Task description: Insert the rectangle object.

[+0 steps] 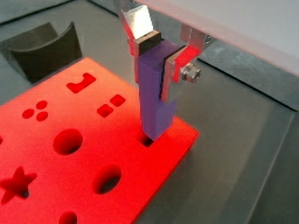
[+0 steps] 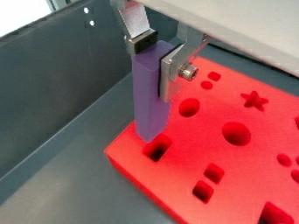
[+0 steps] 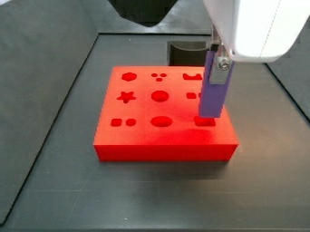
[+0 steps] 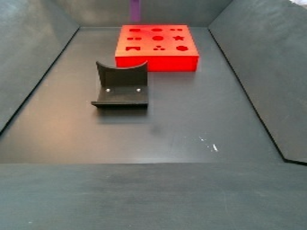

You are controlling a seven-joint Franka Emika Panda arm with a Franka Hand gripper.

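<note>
My gripper [image 1: 160, 52] is shut on the upper end of the rectangle object [image 1: 156, 96], a slim purple-blue bar held upright; both wrist views show this [image 2: 158, 54]. The bar [image 2: 149, 96] hangs over the red block [image 2: 176, 175]. Its lower end is at the mouth of a rectangular slot [image 2: 156, 150] near a corner of the block. I cannot tell whether the tip has entered. In a side view the bar [image 3: 213, 91] stands at the block's [image 3: 158, 136] near right corner. In another side view only the bar's lower part [image 4: 135, 11] shows, behind the block [image 4: 156, 40].
The red block [image 1: 152, 166] has several other shaped holes: round, star and square. The dark fixture [image 4: 120, 87] stands on the grey floor apart from the block, and also shows in a wrist view [image 1: 47, 48]. Grey walls surround the floor.
</note>
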